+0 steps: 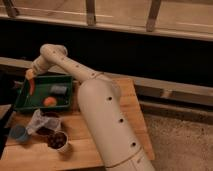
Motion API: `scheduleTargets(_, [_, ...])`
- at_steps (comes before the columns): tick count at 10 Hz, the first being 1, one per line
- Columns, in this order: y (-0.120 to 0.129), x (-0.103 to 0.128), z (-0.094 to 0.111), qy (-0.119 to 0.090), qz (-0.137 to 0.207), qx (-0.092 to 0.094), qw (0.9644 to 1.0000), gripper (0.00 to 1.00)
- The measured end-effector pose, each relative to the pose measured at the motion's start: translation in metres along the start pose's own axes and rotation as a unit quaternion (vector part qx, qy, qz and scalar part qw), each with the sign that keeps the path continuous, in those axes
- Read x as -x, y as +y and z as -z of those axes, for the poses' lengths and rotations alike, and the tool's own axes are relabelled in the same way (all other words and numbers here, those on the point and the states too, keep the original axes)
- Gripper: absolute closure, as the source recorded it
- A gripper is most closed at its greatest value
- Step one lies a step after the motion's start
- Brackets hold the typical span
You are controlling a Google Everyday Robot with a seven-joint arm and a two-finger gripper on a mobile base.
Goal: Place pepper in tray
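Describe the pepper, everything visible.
The pepper is slim, long and orange-red, tapering toward its lower end, smooth-looking. It is nearly upright below the hand, which has opened around its top end at the far left of the scene. It sits over the left end of the green tray, near the left rim. Whether its tip touches the tray floor cannot be told. The round orange fruit in the tray lies apart from it.
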Motion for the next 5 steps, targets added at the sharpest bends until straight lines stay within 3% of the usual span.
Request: scheduleTargets(5, [0.0007,-0.0004,-0.0009,0.001,0.001,0.000,1.0000,0.58])
